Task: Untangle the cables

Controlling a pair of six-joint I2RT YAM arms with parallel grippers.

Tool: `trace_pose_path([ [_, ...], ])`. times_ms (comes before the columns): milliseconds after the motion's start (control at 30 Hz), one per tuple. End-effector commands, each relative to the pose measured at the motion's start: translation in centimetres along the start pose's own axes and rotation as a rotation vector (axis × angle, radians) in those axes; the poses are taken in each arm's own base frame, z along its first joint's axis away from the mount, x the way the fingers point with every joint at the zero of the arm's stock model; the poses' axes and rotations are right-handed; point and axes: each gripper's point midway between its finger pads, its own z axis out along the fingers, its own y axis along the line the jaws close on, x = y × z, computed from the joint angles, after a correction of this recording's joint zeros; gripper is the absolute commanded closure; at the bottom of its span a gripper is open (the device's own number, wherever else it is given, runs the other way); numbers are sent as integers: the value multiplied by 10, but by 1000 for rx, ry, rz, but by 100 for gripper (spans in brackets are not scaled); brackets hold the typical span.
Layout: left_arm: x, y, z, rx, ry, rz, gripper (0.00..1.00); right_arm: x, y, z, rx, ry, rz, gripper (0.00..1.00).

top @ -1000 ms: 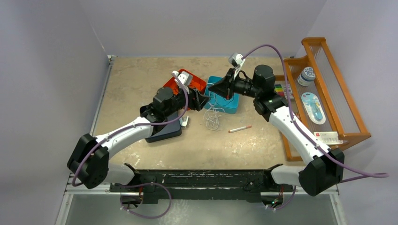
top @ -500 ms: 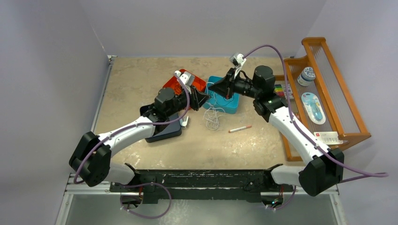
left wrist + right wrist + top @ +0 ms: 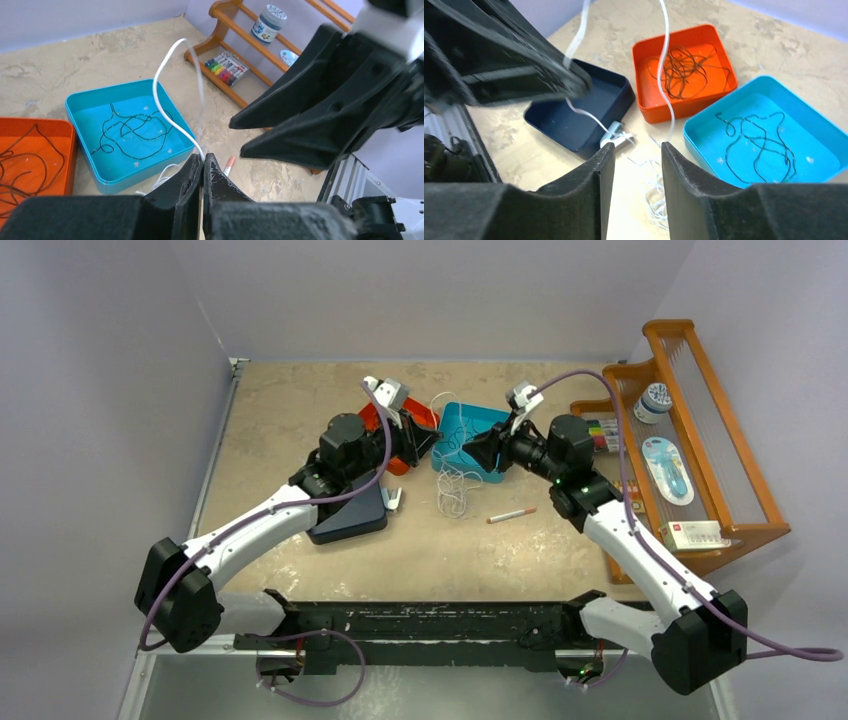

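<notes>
Nearest the arm bases we note a white-and-orange pen (image 3: 511, 514) lying on the desk (image 3: 290, 420). Just to its left, a loose tangle of the white cable (image 3: 455, 490) lies on the bare surface. A navy tray (image 3: 350, 517) sits further left, partly under the left arm, with a white plug (image 3: 614, 133) just beside its corner.

Above the tangle the two pincers face one another, near but apart. The left pincer (image 3: 202, 160) is clamped on the white cable, which rises from its tips in a tall loop. The right pincer (image 3: 637, 148) has its fingers spread with nothing between them, and a strand of the white cable hangs just in front of it.

Beyond, the orange tray (image 3: 674, 111) holds a dark brown cable (image 3: 684, 70). The teal tray (image 3: 754, 100) beside it holds a black cable (image 3: 754, 140). Each cable lies loosely coiled inside its tray.

At the far right a wooden rack (image 3: 668, 327) carries a jar (image 3: 657, 400) and a row of markers (image 3: 600, 428).
</notes>
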Motion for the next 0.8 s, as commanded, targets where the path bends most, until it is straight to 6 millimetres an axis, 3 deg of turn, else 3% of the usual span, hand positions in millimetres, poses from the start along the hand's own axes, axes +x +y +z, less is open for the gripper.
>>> trace_pose_path([
  [0,-36,-19,-8,35,-43,44,100,-7,-10,-4,48,-88,-104,52],
  [200,-43,-20,-12,16,-39,46,100,-10,3,-4,-40,-180,-177,35],
  [500,-56,-29,-15,36,-37,53,100,-12,-4,10,-46,-226,-202,25],
  [767,-67,-31,-14,20,-33,51,100,-13,8,24,-101,-238,-261,20],
])
